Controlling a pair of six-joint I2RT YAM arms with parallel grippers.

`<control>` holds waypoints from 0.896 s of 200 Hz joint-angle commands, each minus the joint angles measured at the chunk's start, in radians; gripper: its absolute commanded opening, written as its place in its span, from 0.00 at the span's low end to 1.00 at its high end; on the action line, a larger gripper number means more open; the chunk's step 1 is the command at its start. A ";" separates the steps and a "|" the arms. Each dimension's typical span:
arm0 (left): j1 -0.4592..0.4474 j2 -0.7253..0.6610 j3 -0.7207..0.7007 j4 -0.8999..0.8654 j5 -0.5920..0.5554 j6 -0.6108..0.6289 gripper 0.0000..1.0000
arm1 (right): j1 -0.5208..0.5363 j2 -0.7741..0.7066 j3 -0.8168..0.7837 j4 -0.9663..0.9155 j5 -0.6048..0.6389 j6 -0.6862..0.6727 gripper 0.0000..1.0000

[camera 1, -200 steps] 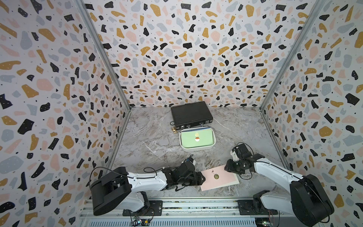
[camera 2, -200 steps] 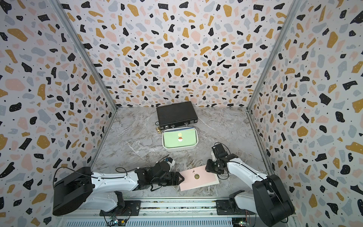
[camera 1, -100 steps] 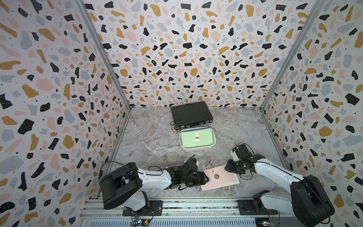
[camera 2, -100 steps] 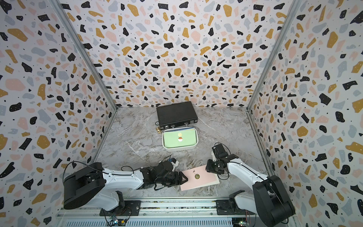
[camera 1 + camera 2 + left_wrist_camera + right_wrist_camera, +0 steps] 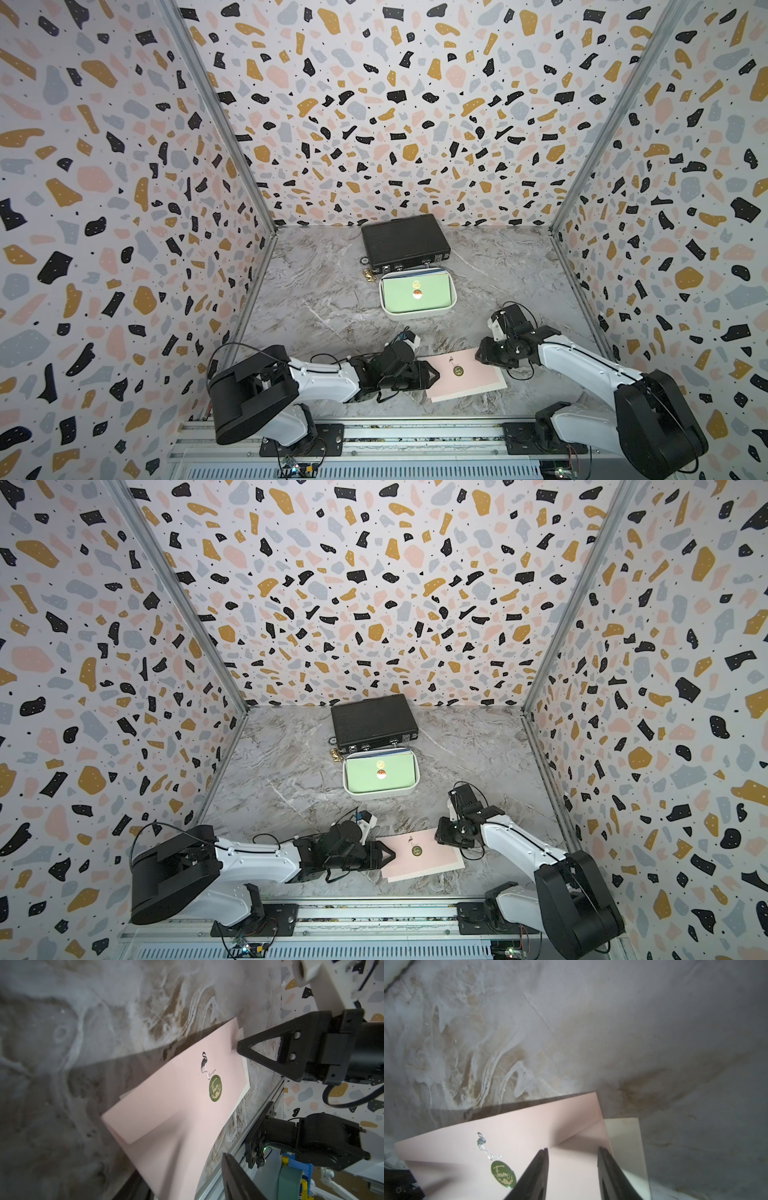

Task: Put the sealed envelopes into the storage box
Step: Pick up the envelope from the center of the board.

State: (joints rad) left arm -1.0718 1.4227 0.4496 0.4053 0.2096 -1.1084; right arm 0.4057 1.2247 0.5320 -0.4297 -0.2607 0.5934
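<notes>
One pink sealed envelope (image 5: 465, 376) lies lower centre atop one cream envelope (image 5: 625, 1147); one white storage box (image 5: 417, 312), mid-frame, holds several, a green envelope (image 5: 432, 291) uppermost. The left gripper (image 5: 434, 376) straddles the pink edge, its grip unclear; the right gripper (image 5: 480, 357) has its jaws narrowly parted, tips at the far corner

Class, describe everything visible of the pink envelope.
The pink envelope is flat paper, flap sealed by a round dark-green sticker with gold script, a flamingo printed beside it. It lies skewed over a cream envelope on the marble table, near its front. The left gripper is at one short edge; the right gripper, jaws apart, touches the other.
</notes>
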 commanded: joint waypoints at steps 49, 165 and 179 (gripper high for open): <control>0.006 -0.084 0.105 -0.214 -0.065 0.179 0.04 | 0.004 -0.031 0.023 -0.073 -0.031 -0.037 0.44; 0.020 -0.604 0.339 -0.917 -0.310 0.899 0.00 | 0.053 -0.232 0.374 0.051 -0.275 -0.463 0.51; 0.021 -0.652 0.338 -0.934 -0.292 0.960 0.00 | 0.092 -0.226 0.421 0.030 -0.339 -0.606 0.55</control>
State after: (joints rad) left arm -1.0550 0.8310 0.7704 -0.4465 -0.0704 -0.3412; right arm 0.4450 1.0065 0.8742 -0.4202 -0.4736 0.2390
